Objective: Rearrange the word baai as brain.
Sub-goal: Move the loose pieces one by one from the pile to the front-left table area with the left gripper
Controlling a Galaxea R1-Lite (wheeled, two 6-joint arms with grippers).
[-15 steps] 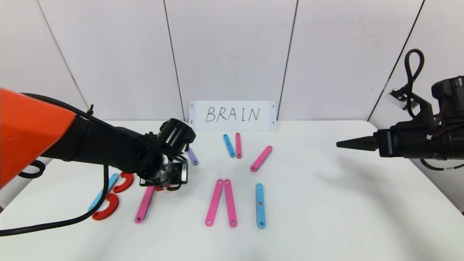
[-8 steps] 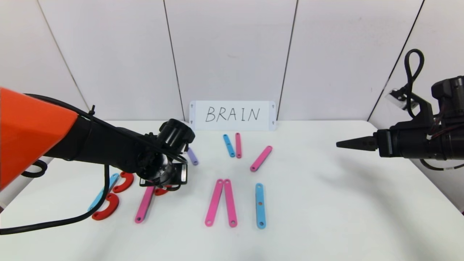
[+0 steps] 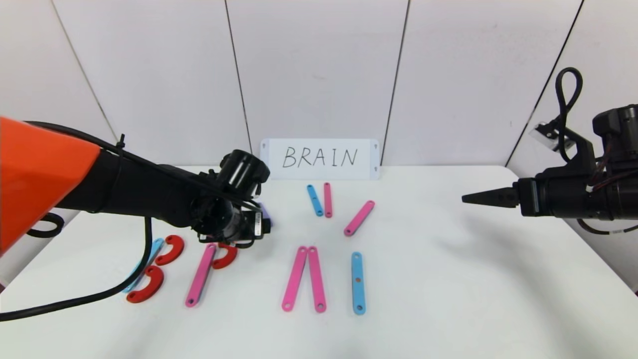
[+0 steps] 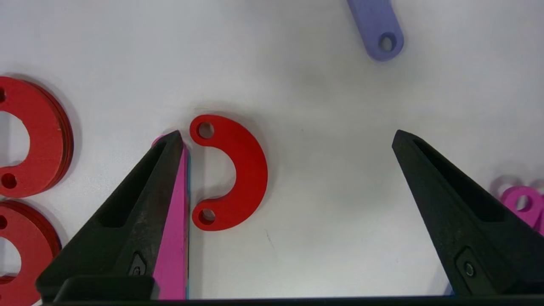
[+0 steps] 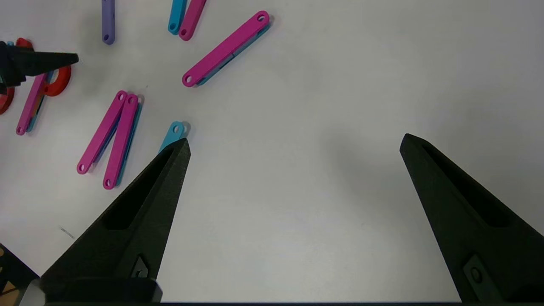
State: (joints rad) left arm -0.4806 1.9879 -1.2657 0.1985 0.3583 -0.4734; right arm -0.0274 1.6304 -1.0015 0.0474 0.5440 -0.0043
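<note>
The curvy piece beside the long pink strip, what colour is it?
Red; the left wrist view shows it best.

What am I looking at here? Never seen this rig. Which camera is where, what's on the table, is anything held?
It is a two-armed robot at a white table. One picture comes from a camera on its head, looking down at the work; the other two come from cameras on each wrist, looking out between that arm's two black fingers.

On the table lie flat plastic pieces with holes, laid out as big letters: a blue strip with two red curves forms a B, then a pink strip with a red curve beside its top, two pink strips leaning together, and one blue strip. Spare strips lie farther back. A white card reading BRAIN stands against the wall.

Nothing is held. The left gripper is open just above the red curve. The right gripper is open too, out at the right over bare table.
</note>
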